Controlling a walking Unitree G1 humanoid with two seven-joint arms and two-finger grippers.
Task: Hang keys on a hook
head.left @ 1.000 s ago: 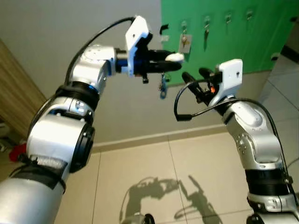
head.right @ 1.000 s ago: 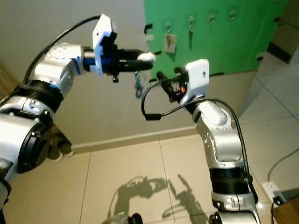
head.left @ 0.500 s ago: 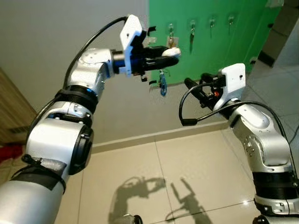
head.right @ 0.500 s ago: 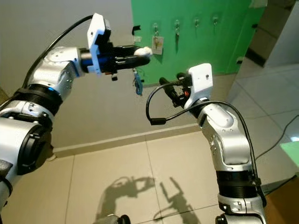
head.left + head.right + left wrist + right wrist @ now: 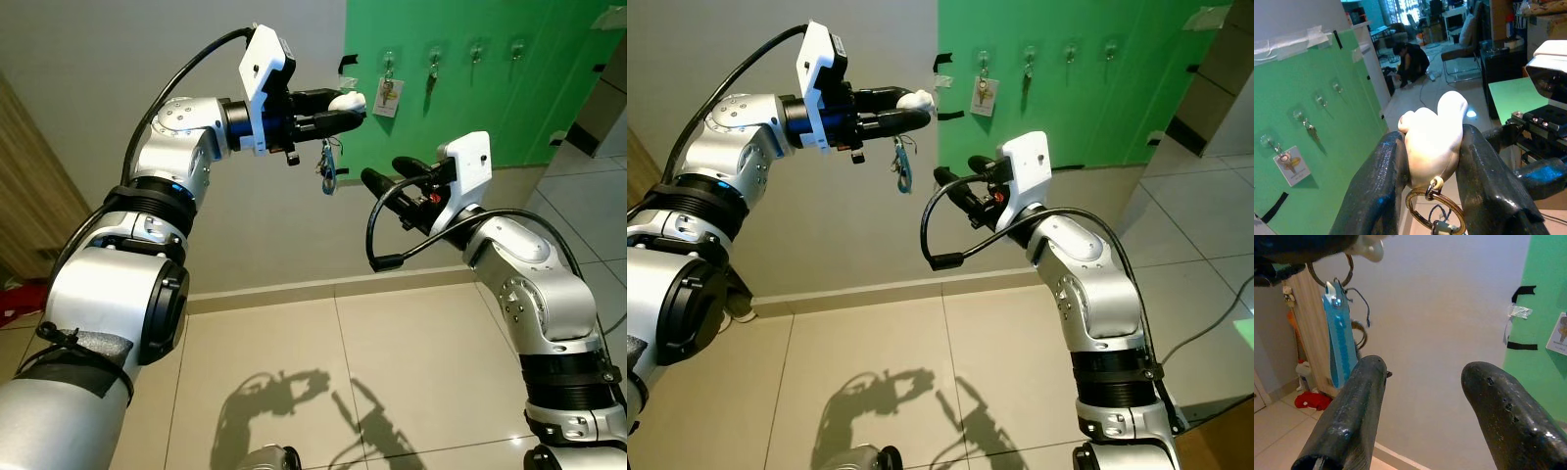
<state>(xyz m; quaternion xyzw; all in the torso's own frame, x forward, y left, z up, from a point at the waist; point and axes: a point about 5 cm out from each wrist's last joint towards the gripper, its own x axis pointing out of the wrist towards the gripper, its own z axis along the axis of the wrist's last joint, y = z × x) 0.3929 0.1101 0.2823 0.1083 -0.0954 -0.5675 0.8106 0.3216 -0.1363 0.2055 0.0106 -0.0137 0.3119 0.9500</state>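
Before the green board [image 5: 490, 88], left hand [image 5: 348, 110] grasps keys [image 5: 327, 168] dangling vertically; right hand [image 5: 382, 181] unclenched.

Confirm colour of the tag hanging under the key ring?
Light blue tag, on the ring below the left gripper; clearest in the right wrist view.

This looks like a home: shiny floor tiles [image 5: 411, 372], a chair [image 5: 1462, 54], and shoes [image 5: 737, 305] (by the wall).

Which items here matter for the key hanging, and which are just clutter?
Job:
- left tool shut on white keychain charm
- key ring with blue tag
- hooks on green board

Clutter:
- red item on floor
- wooden panel
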